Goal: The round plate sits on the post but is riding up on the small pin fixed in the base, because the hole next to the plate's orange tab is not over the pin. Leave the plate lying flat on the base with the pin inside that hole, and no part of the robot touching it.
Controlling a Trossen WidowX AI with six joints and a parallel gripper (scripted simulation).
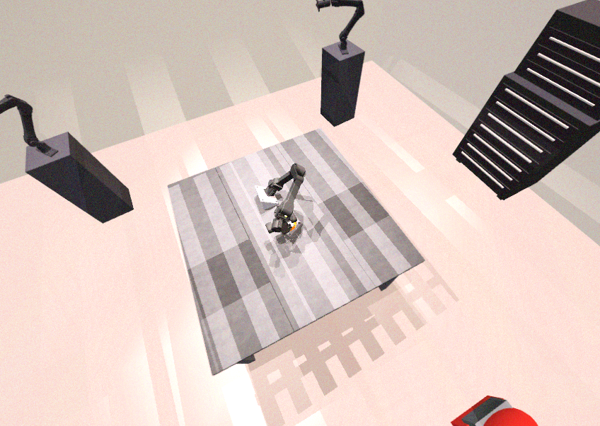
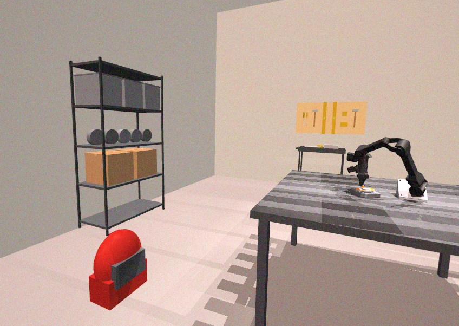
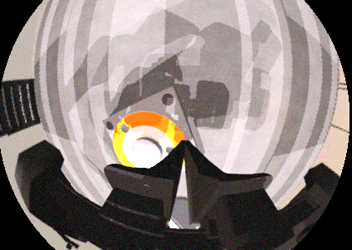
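The round plate (image 1: 293, 227) (image 2: 367, 189) (image 3: 118, 145), yellow with a white middle and an orange part, sits around the post (image 3: 146, 153) on the grey base (image 2: 370, 195) (image 3: 151, 105). Two small round marks show on the plate in the wrist view, one at its upper left and one near the fingers. I cannot tell which is the hole or pin, nor whether the plate lies flat. My gripper (image 2: 362, 184) (image 3: 185, 144) is shut with nothing between its fingers. The tips are at the plate's orange right edge in the wrist view; contact is unclear. The fingers hide the plate's lower right part.
The base stands on the striped table (image 1: 329, 271) (image 2: 296, 203), in front of the arm's white mounting plate (image 1: 264, 196) (image 2: 404, 189). The base has dark corner holes. Two other arms on pillars, a shelf rack (image 2: 103, 144) and a red object (image 2: 118, 255) stand away from the table.
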